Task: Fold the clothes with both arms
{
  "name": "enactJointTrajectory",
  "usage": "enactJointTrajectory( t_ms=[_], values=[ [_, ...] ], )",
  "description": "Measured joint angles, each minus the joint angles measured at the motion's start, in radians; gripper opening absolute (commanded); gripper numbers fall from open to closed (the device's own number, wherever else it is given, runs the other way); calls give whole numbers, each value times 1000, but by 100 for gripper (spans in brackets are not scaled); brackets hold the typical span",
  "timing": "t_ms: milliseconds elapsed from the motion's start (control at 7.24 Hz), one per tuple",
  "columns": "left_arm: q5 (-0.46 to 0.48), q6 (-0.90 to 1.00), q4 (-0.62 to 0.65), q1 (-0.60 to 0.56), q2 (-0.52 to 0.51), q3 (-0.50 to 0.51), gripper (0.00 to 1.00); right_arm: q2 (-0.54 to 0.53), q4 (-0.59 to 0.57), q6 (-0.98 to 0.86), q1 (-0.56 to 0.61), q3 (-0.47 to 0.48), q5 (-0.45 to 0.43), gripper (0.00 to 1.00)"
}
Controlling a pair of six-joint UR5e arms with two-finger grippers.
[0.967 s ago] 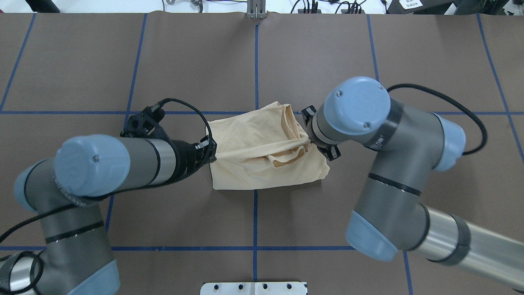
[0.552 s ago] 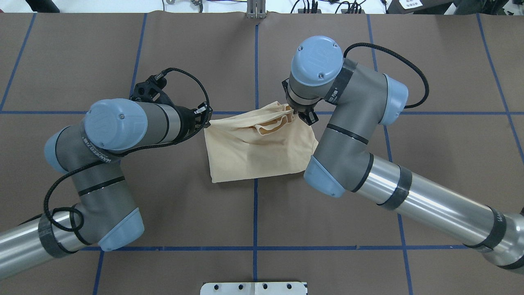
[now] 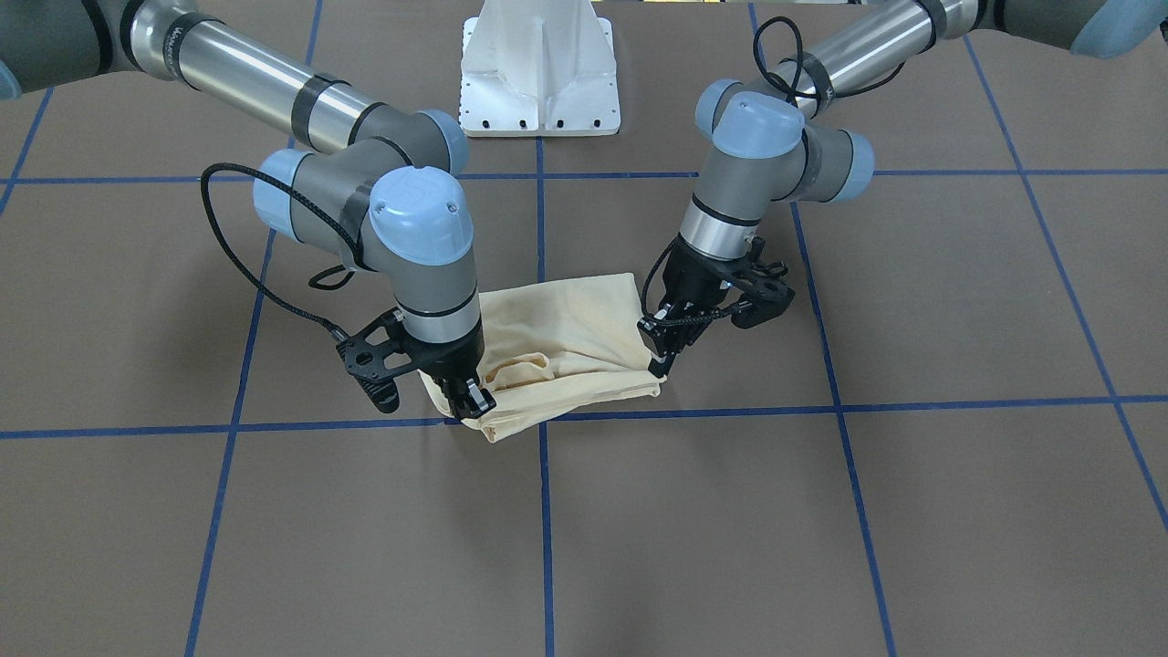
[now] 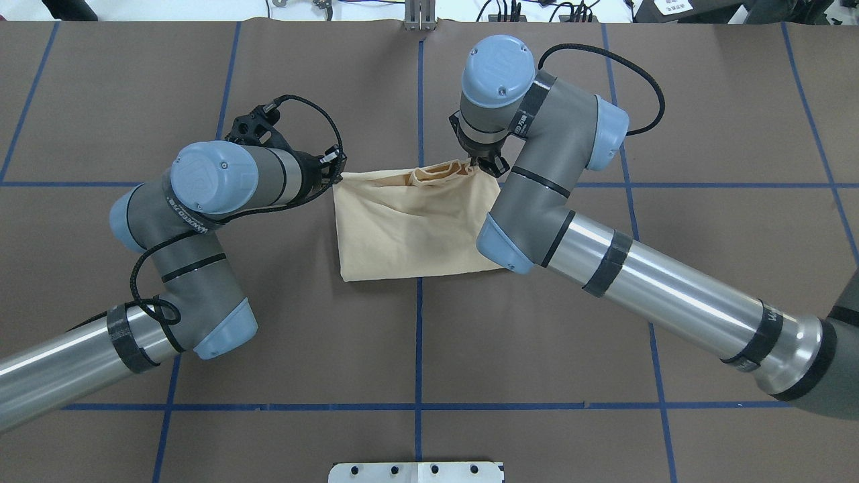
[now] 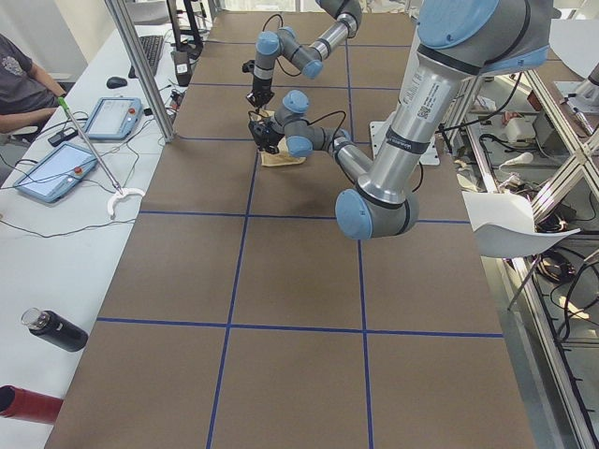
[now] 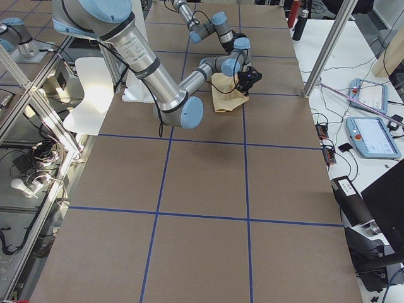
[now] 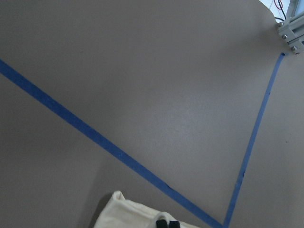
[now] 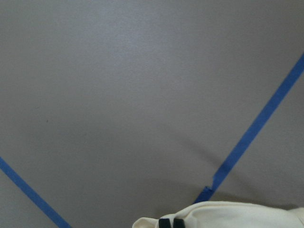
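- Pale cream-yellow shirt (image 4: pixel 409 228) of thin fabric: folded into a rough rectangle and lying mid-table on the flat brown table (image 4: pixel 302 302). It straddles the centre blue tape line (image 4: pixel 418 349), and its far edge runs along the crosswise line
- Black two-finger left gripper (image 4: pixel 337 176): I read it as clamped on the shirt's far corner on the left arm's side. On my left wrist feed the two black fingertips (image 7: pixel 163 222) sit close together on the cloth
- Black two-finger right gripper (image 4: pixel 484 166): pinched onto the opposite far corner. My right wrist feed shows the fingertips (image 8: pixel 165 222) side by side with fabric bunched beneath them
- Round ribbed collar (image 4: pixel 436 176): gathered into folds along the held edge, nearer the right gripper
- Held edge, front-facing view: low over the table, stretched nearly straight between the two grippers
- Near edge of the shirt: flat on the table, apart from both grippers
- White metal pedestal (image 3: pixel 538 64): at the robot's side of the table, well apart from the shirt
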Motion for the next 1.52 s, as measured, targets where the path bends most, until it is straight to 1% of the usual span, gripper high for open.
enactJointTrajectory(
  t_ms=[138,276,414,552,691,829,967,1105,1243,1381,1519],
  values=[
    [-7,64,-14,-41,-1,19,99,44,25,-52,48,-71,44,100],
    [-24,100,-19,-72,0,25,99,63,33,-117,118,-103,120,100],
    [-42,127,-22,-91,5,24,99,58,33,-178,175,-113,182,100],
    [-67,153,-24,-106,9,20,99,30,32,-233,208,-103,211,100],
    [-106,192,-24,-124,12,15,99,-21,32,-293,233,-67,223,100],
    [-142,271,-24,-140,37,-10,99,-88,32,-375,258,-12,236,100],
    [-172,368,-25,-160,86,-53,99,-167,32,-478,292,52,256,100],
    [-229,476,-24,-195,136,-94,99,-255,32,-608,338,119,283,100],
    [-309,597,-24,-246,189,-127,99,-334,31,-747,394,168,322,100],
    [-380,748,-23,-310,251,-151,99,-404,30,-900,464,194,371,100],
    [-427,911,-23,-378,318,-165,99,-467,30,-1061,538,203,414,100]
  ],
)
